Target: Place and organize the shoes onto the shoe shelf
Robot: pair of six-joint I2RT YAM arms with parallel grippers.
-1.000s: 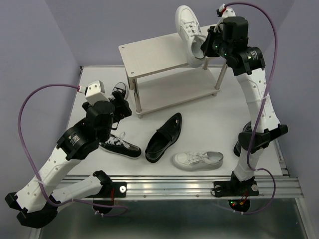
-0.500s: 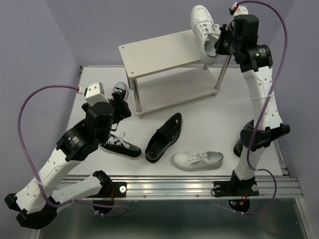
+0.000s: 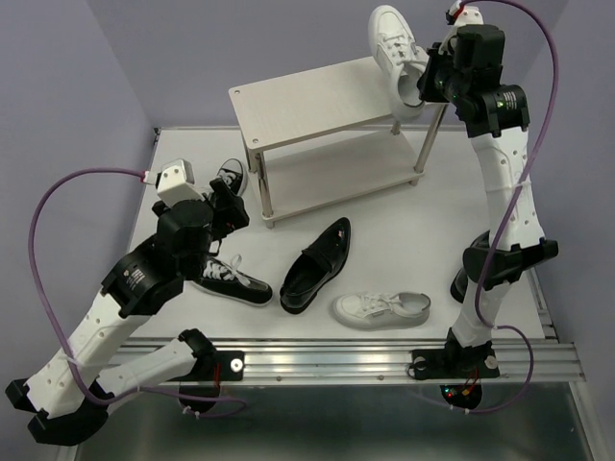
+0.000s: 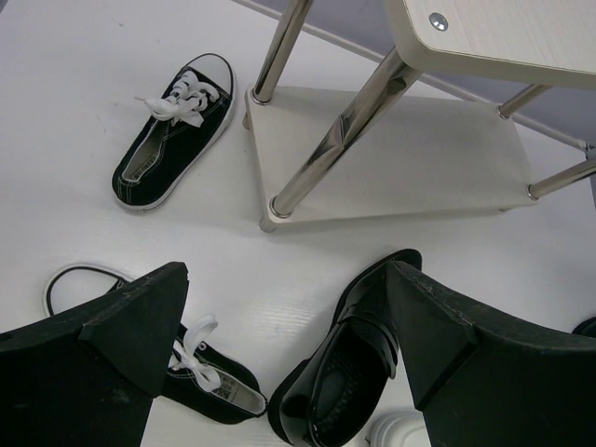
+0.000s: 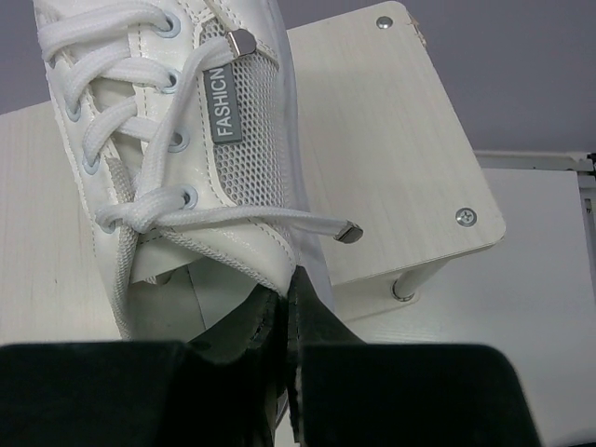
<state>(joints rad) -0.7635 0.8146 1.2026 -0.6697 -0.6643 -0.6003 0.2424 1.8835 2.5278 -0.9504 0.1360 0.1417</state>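
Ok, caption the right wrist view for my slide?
Right gripper pinching a white sneaker by its collar over the shoe shelf.

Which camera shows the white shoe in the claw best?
The top view: the whole shoe shows there, held by the right claw above the shelf's right end. The right wrist view is closer but shows only its laces and side. The left wrist view doesn't show it.
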